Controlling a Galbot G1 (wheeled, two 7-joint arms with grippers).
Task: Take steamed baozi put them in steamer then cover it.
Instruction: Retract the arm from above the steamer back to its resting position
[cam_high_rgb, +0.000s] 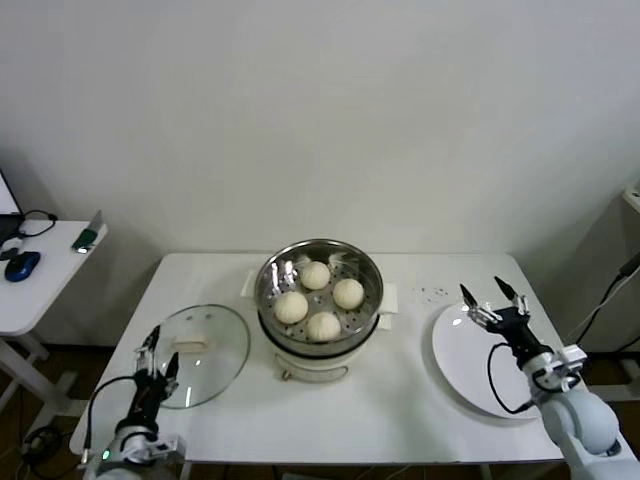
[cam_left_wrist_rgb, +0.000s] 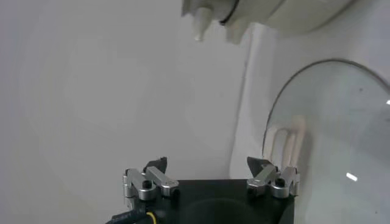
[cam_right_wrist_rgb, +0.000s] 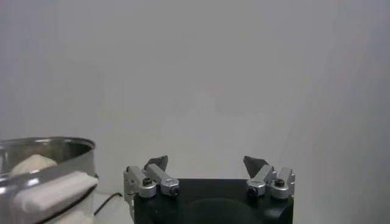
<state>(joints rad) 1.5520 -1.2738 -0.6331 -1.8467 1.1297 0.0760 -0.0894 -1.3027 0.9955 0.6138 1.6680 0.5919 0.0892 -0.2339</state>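
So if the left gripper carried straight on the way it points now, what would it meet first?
Hard to say: the open left gripper sits above the glass lid's near edge, pointing across it past the steamer. How high it is above the lid is unclear.

We see four cream-white steamed baozi on the perforated silver tray of the shiny steel steamer, which sits on a white base. The cover is clear glass with a cream-white handle. The desk and plate are plain white.
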